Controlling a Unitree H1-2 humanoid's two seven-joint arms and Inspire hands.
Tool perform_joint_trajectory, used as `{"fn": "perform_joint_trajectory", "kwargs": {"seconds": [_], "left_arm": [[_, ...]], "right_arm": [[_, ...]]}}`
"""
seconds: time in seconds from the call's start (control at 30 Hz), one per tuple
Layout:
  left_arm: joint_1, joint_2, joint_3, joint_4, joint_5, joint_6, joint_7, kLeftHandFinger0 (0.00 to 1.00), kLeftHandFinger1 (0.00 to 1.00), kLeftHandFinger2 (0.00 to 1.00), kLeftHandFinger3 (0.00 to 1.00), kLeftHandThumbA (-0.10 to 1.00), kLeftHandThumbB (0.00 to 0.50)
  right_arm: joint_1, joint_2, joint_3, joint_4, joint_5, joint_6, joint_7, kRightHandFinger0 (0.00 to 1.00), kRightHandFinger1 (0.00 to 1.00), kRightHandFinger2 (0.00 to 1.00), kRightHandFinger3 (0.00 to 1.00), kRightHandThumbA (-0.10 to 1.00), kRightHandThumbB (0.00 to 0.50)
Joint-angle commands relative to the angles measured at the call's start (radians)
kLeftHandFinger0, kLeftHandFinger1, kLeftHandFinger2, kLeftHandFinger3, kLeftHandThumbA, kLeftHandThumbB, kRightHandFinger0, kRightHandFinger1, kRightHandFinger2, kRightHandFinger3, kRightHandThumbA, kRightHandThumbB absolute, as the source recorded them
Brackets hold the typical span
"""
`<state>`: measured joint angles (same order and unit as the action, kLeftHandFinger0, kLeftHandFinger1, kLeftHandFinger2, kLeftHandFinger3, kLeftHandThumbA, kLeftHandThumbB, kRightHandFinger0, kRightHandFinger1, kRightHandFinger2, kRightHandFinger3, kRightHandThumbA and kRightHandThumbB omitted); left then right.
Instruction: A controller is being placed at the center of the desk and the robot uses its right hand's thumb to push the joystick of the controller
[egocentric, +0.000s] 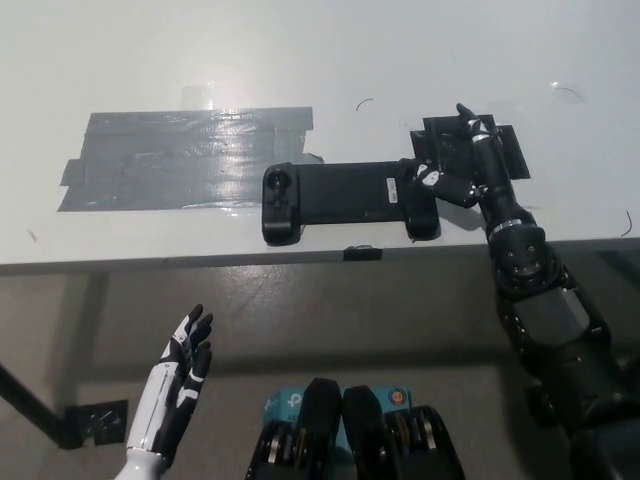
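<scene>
Head view, looking steeply down on a white desk (330, 60) whose near edge runs across the middle of the picture; below that edge lies grey floor, with a table leg and its foot plate at the lower left. The controller (345, 195) lies flat close to the near edge, long side parallel to it, roughly in the middle of the desk's width; its left grip, with a round joystick (277, 183), hangs nearest the edge, as does its right grip. A small dark tab (362, 253) sits on the desk's rim just below the controller. To the left of the controller a broad patch of grey tape (185, 160) is stuck to the surface, its right end just beside the controller's upper left corner; a smaller patch of black tape (470, 150) lies at the controller's right end.

The right hand (462, 170) comes in from the lower right, forearm crossing the desk edge; it rests over the black tape with its fingers stretched out toward the far side, grasping nothing, and its thumb (432, 180) reaches left onto the controller's right grip. The far half of the desk is bare white surface, save for a few thin dark threads.

The left hand (180, 380) rests low at the lower left, below desk level and well apart from the controller, fingers spread and holding nothing.
</scene>
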<state>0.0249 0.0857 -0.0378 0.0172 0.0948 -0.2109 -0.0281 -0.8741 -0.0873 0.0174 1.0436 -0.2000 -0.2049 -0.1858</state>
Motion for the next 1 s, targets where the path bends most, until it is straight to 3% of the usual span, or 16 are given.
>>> {"fn": "perform_joint_trajectory", "kwargs": {"seconds": [0.0, 0.27, 0.33, 0.37, 0.4, 0.47, 0.57, 0.67, 0.73, 0.9, 0.97], "left_arm": [[-0.01, 0.01, 0.001, -0.031, -0.012, -0.005, -0.012, 1.0, 1.0, 1.0, 1.0, 0.93, 0.016], [-0.013, 0.01, 0.001, -0.037, -0.015, 0.001, -0.01, 1.0, 1.0, 1.0, 1.0, 0.91, 0.011], [-0.014, 0.01, 0.001, -0.036, -0.015, -0.001, -0.01, 1.0, 1.0, 1.0, 1.0, 0.91, 0.009], [-0.014, 0.01, 0.0, -0.037, -0.014, 0.0, -0.011, 1.0, 1.0, 1.0, 1.0, 0.91, 0.008], [-0.013, 0.011, 0.0, -0.037, -0.013, -0.001, -0.011, 1.0, 1.0, 1.0, 1.0, 0.91, 0.013], [-0.015, 0.01, 0.0, -0.035, -0.016, 0.0, -0.012, 1.0, 1.0, 1.0, 1.0, 0.91, 0.016], [-0.019, 0.012, -0.001, -0.031, -0.023, -0.003, -0.017, 1.0, 1.0, 1.0, 1.0, 0.9, 0.002], [-0.022, 0.013, -0.002, -0.027, -0.018, -0.007, -0.015, 1.0, 1.0, 1.0, 1.0, 0.9, 0.008], [-0.022, 0.012, -0.003, -0.028, -0.017, -0.007, -0.014, 1.0, 1.0, 1.0, 1.0, 0.9, 0.014], [-0.028, 0.013, -0.002, -0.023, -0.012, -0.006, -0.012, 1.0, 1.0, 1.0, 1.0, 0.9, 0.008], [-0.029, 0.013, -0.003, -0.023, -0.011, -0.005, -0.013, 1.0, 1.0, 1.0, 1.0, 0.9, 0.015]], "right_arm": [[-0.055, -0.028, -0.007, 0.013, 0.002, -0.082, -0.071, 1.0, 1.0, 1.0, 1.0, -0.1, 0.0], [-0.055, -0.027, -0.02, -0.011, 0.018, -0.073, -0.061, 1.0, 1.0, 1.0, 1.0, -0.1, 0.0], [-0.051, -0.027, -0.024, -0.03, 0.025, -0.069, -0.05, 1.0, 1.0, 1.0, 1.0, 0.19, 0.004], [-0.048, -0.028, -0.024, -0.042, 0.026, -0.069, -0.045, 1.0, 1.0, 1.0, 1.0, 0.49, 0.062], [-0.042, -0.03, -0.023, -0.067, 0.028, -0.071, -0.032, 1.0, 1.0, 1.0, 1.0, 0.72, 0.164], [-0.025, -0.028, -0.032, -0.143, 0.049, -0.045, 0.003, 1.0, 1.0, 1.0, 1.0, 0.98, 0.315], [0.015, -0.023, -0.033, -0.308, 0.066, -0.028, 0.039, 1.0, 1.0, 1.0, 1.0, 1.0, 0.362], [0.031, -0.029, -0.027, -0.402, 0.07, -0.044, 0.057, 1.0, 1.0, 1.0, 1.0, 1.0, 0.356], [0.045, -0.032, -0.023, -0.488, 0.086, -0.016, 0.083, 1.0, 1.0, 1.0, 1.0, 1.0, 0.418], [0.106, -0.027, -0.009, -0.735, 0.101, 0.052, 0.12, 1.0, 1.0, 1.0, 1.0, 1.0, 0.393], [0.149, -0.024, -0.006, -0.823, 0.109, 0.086, 0.132, 1.0, 1.0, 1.0, 1.0, 1.0, 0.418]]}}
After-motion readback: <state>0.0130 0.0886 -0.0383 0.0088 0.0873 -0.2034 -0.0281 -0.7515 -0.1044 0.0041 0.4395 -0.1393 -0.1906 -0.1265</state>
